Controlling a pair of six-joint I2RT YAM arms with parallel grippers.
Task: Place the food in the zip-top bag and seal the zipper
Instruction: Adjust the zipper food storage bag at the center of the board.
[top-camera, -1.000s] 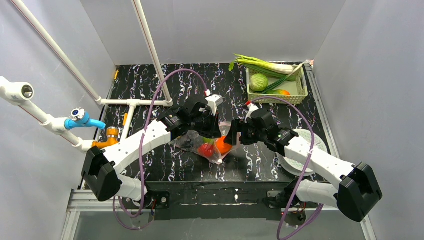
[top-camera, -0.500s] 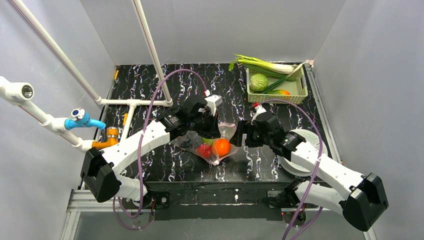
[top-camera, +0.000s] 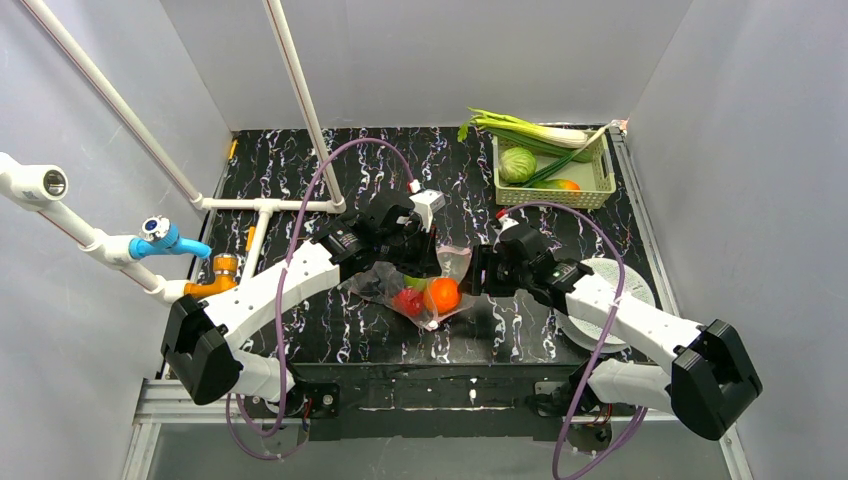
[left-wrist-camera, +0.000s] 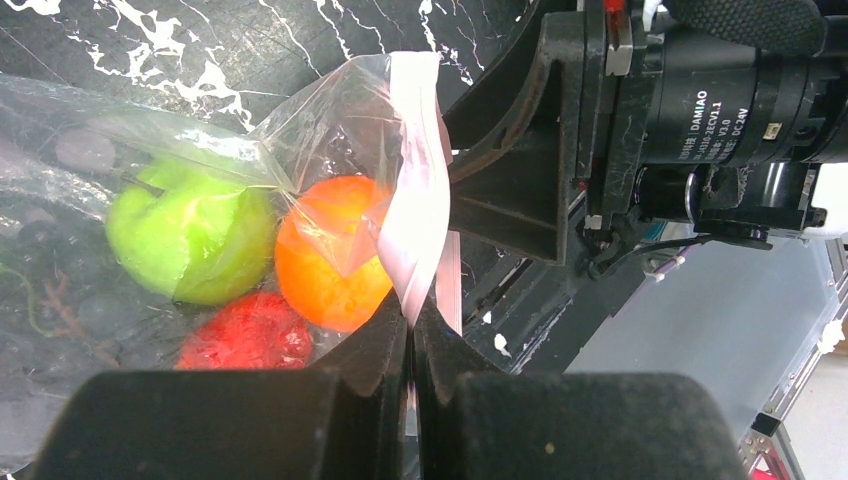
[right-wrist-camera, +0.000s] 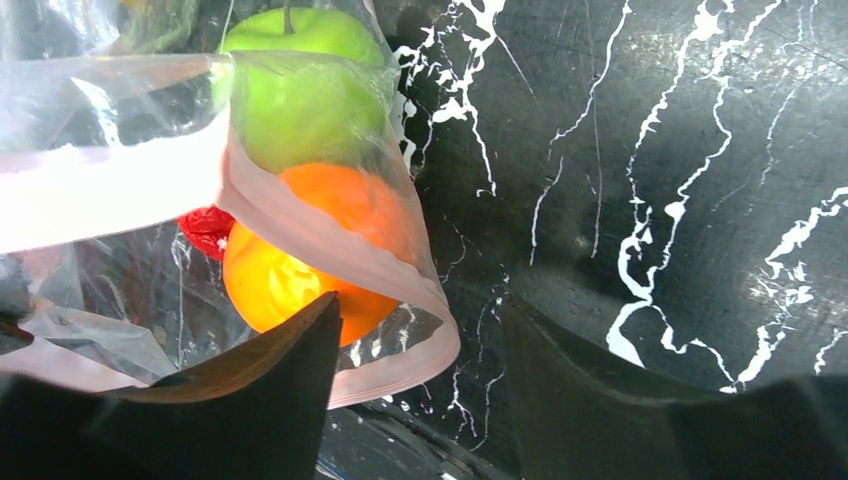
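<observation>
Zip-top bag (top-camera: 452, 262) at mid-table, between the two arms, its body lying on the black marbled table (top-camera: 300, 180) and its mouth lifted towards the far side; inside it, a green apple (left-wrist-camera: 190, 240), an orange (left-wrist-camera: 330, 255) and a red fruit (left-wrist-camera: 245, 340) packed touching one another, the apple farthest into the bag in the left wrist view and the orange nearest the opening; pink zipper (left-wrist-camera: 415, 180) unsealed, its strip folded and hanging over the orange; left gripper (left-wrist-camera: 412, 320) pressed together on the lower end of that pink strip, holding the edge of the bag up; right gripper (right-wrist-camera: 422, 305) spread apart, just beside the bag on the right, one finger over the bag's pink-edged corner as seen from the right wrist, the other over bare table; whether either finger touches the plastic cannot be told; at the far right corner, a pale green mesh basket (top-camera: 600, 180) containing a cabbage (top-camera: 517, 164) and a leek (top-camera: 530, 130), well apart from the bag.
</observation>
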